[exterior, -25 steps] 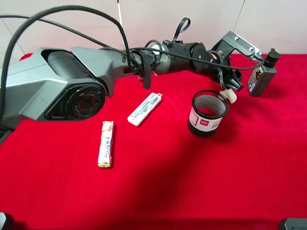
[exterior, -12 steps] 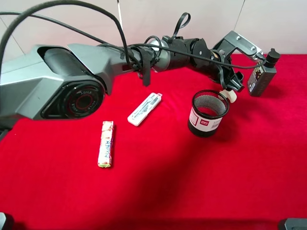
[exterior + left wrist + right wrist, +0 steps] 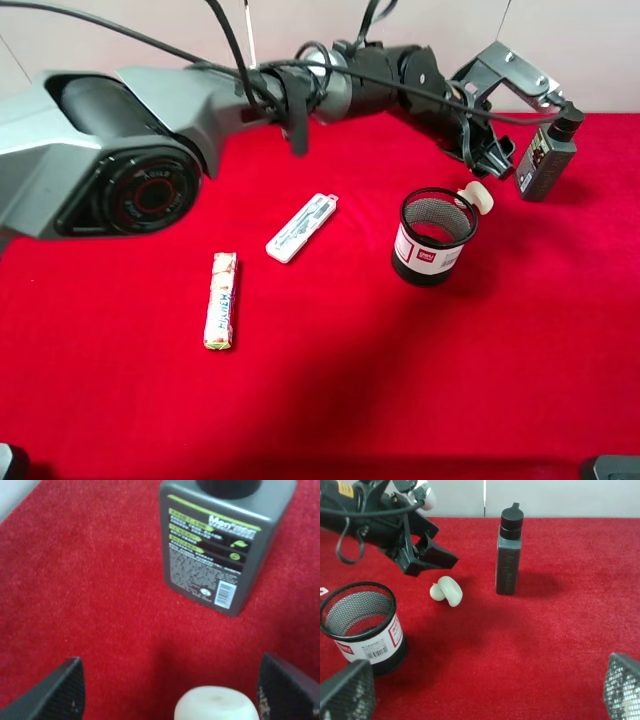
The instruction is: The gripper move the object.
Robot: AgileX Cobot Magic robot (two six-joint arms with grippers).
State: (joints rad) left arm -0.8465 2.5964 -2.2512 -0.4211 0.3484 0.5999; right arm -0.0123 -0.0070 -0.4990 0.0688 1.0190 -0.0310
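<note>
The object (image 3: 478, 197), a small cream-white rounded piece, lies on the red cloth just behind the black mesh cup (image 3: 434, 237). It also shows in the right wrist view as the object (image 3: 447, 590), near the mesh cup (image 3: 362, 625). My left gripper (image 3: 489, 155) hangs open a little above it, not touching. In the left wrist view the object (image 3: 216, 703) sits low between the spread fingers (image 3: 62, 690) of the left gripper (image 3: 170, 680). My right gripper (image 3: 482, 695) is open and empty, well back from the object.
A grey bottle (image 3: 545, 155) with a black cap stands just right of the left gripper; bottle (image 3: 509, 555), bottle (image 3: 220, 540). A flat white case (image 3: 301, 227) and a candy stick (image 3: 221, 300) lie on the cloth (image 3: 350, 380) to the left.
The left gripper has opened, let go of the object and risen away from it. The object now rests on the cloth behind the cup.
</note>
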